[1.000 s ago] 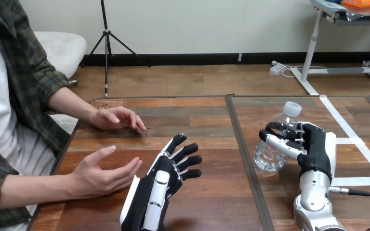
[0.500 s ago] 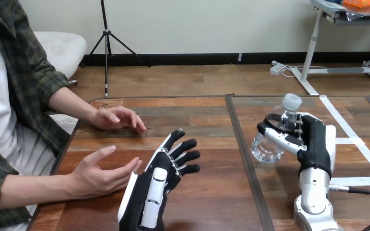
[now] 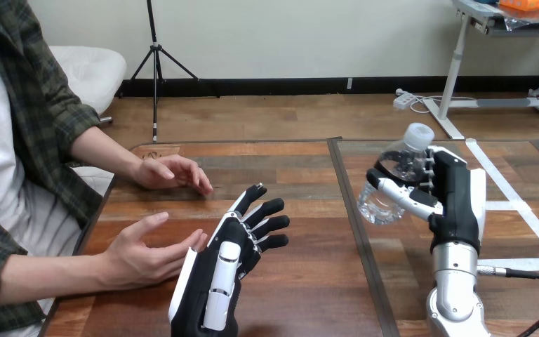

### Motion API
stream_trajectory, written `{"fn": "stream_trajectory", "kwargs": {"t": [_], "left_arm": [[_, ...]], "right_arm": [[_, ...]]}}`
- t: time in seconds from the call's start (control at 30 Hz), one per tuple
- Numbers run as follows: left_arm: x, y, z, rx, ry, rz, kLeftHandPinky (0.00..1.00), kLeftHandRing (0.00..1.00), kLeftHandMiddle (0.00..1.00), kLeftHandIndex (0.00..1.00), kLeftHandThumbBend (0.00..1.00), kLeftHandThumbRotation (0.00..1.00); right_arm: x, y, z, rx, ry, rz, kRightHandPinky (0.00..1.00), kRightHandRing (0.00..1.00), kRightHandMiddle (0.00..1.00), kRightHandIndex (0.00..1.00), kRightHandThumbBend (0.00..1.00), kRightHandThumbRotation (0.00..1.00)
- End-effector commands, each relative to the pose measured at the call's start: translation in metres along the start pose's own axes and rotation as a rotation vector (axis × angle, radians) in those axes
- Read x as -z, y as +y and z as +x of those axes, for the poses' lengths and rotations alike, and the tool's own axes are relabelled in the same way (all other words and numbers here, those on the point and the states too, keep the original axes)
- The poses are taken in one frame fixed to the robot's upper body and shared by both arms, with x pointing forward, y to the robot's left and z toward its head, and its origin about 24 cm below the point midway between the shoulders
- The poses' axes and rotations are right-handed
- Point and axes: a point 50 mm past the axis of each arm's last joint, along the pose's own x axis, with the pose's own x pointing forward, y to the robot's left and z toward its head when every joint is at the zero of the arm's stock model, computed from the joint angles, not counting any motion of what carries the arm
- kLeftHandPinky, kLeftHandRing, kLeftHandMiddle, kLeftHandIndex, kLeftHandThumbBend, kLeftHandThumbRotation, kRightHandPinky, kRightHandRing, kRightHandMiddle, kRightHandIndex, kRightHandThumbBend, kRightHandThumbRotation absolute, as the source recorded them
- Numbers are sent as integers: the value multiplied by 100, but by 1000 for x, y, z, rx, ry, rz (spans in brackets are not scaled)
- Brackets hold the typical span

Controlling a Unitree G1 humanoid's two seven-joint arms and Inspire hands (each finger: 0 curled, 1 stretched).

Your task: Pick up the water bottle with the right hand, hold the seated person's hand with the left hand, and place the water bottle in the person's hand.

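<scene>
My right hand (image 3: 453, 193) is curled round a clear water bottle (image 3: 386, 186) with a white cap, holding it tilted above the right half of the table. My left hand (image 3: 235, 249) stands at the lower middle with its fingers straight and spread, open. Its back edge is close beside the fingertips of the person's nearer hand (image 3: 147, 253), which lies palm up and cupped at the left; whether the two touch I cannot tell. The person's farther hand (image 3: 168, 172) rests on the table behind it.
A dark seam (image 3: 354, 225) runs front to back through the wooden table (image 3: 302, 281) between my two hands. White tape lines (image 3: 516, 203) cross the table's right end. The person's forearm (image 3: 42, 277) lies along the near left edge.
My right hand has lifted the bottle off the table and carried it up and leftward, tilting it. My left hand has edged slightly left toward the person's cupped hand.
</scene>
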Motion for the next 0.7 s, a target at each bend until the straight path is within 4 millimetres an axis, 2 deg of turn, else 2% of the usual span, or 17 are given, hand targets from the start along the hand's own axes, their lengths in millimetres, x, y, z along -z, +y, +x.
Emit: {"fn": "stream_trajectory", "kwargs": {"t": [0.0, 0.23, 0.5, 0.53, 0.57, 0.67], "left_arm": [[-17, -6, 17, 12, -122, -12, 74, 79, 83, 89, 47, 100], [-23, 0, 17, 20, -141, 54, 74, 80, 84, 90, 46, 100], [-33, 11, 18, 22, -170, 211, 76, 82, 85, 90, 23, 99], [-36, 13, 18, 15, -174, 237, 76, 82, 85, 90, 23, 99], [-38, 14, 18, 10, -177, 253, 78, 84, 85, 90, 18, 92], [-43, 19, 17, -7, -174, 312, 81, 85, 85, 89, 18, 74]], "right_arm": [[-32, 4, 12, 11, -177, 55, 39, 45, 51, 53, 74, 0], [-35, 7, 7, -2, -218, 72, 39, 44, 50, 52, 74, 0], [-36, 9, 2, -26, -242, 76, 38, 43, 49, 50, 73, 0], [-36, 9, 1, -27, -246, 76, 38, 43, 49, 50, 73, 0], [-37, 10, 1, -27, -248, 76, 38, 43, 48, 50, 73, 0], [-37, 10, -1, -30, -260, 73, 37, 42, 48, 49, 74, 0]]}}
